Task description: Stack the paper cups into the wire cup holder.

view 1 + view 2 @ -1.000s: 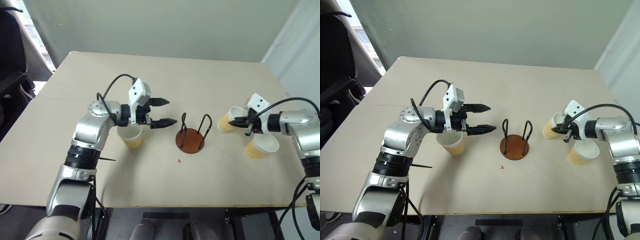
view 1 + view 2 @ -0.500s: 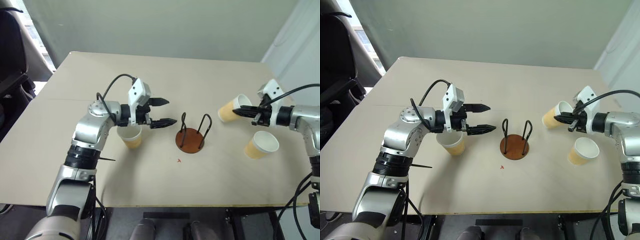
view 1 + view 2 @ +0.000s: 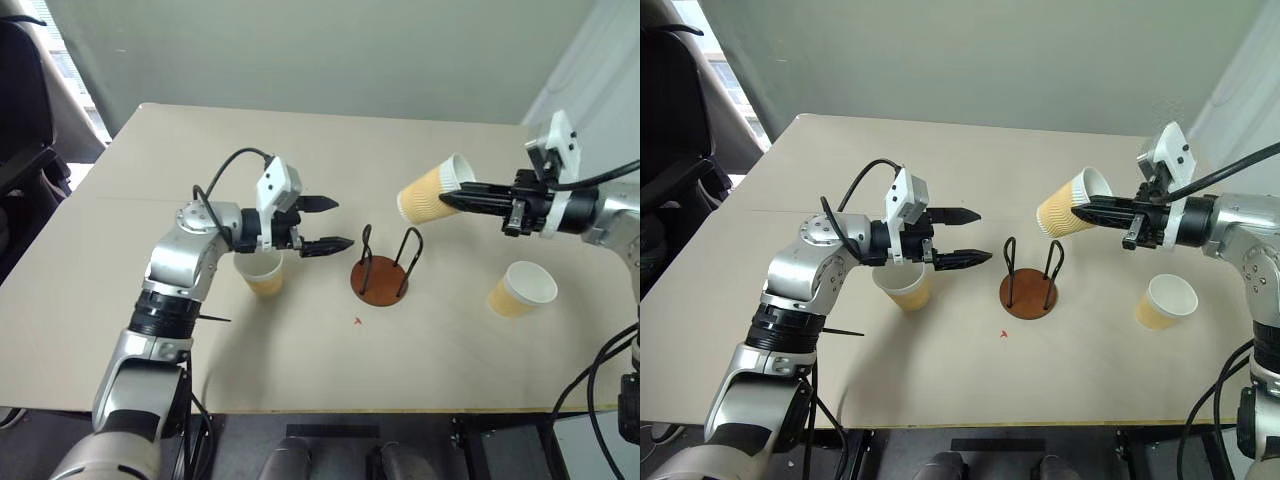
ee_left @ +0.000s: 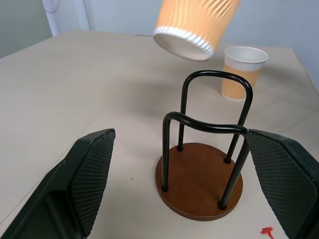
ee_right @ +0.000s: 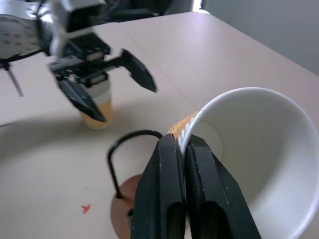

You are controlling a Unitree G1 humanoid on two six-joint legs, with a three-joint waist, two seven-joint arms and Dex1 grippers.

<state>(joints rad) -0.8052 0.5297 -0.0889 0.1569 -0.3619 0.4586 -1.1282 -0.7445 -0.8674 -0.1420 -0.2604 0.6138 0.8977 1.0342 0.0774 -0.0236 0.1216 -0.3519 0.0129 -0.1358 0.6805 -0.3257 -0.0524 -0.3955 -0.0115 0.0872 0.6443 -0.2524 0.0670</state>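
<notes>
White cup rim (image 5: 234, 97) pinched by right gripper (image 5: 180, 144), seen closest from its wrist.

Left claw (image 3: 327, 223) agape (right claw (image 3: 452, 198) clamped)

tilted cup (image 4: 195, 25) above wire holder (image 4: 202, 172)

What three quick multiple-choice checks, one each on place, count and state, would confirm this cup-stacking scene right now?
1. Where is the cup held by the right gripper?
A. In the air beside the wire cup holder
B. Inside the holder
C. Lying on the table

2. How many paper cups are in sight?
A. One
B. Two
C. Three

3. How does the left gripper stand?
A. Shut on a cup
B. Open, holding nothing
C. Shut on the holder

Answers:
1 A, the held cup hangs tilted, off the table.
2 C, one held, one beneath the left arm, one standing at the right.
3 B, its fingers are spread and empty.
</notes>
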